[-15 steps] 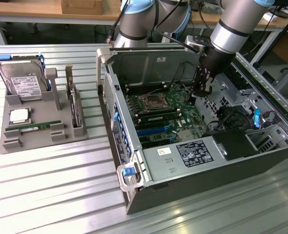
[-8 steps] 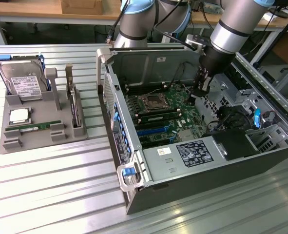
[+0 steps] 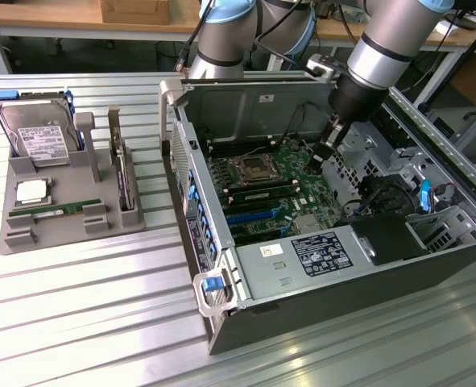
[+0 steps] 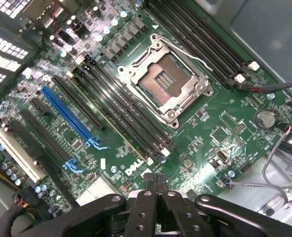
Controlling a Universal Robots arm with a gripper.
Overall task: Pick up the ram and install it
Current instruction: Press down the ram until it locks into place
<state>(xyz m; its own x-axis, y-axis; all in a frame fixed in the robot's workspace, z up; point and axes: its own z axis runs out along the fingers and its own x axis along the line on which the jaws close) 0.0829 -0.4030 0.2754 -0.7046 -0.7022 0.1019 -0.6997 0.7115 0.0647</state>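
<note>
Here: "DELL" printed white on green motherboard (image 4: 205, 118), square metal CPU socket (image 4: 163, 81) at centre. Tool (image 4: 155, 183) w/ black fingers pressed together, holding nothing, above the board. Ram (image 3: 54, 211), thin green stick, lies in grey tray (image 3: 16, 234) on ribbed metal tabletop (image 3: 101, 306).

Open top of the case (image 3: 246, 266) leaves the motherboard (image 3: 278, 181) reachable, but cables (image 3: 382, 197) and the drive cage (image 3: 431, 226) crowd its far-right corner by the end effector (image 3: 321, 153).

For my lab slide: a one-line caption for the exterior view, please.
Closed end effector hovers over the motherboard in the open PC case, while the ram lies in the gray tray.
</note>
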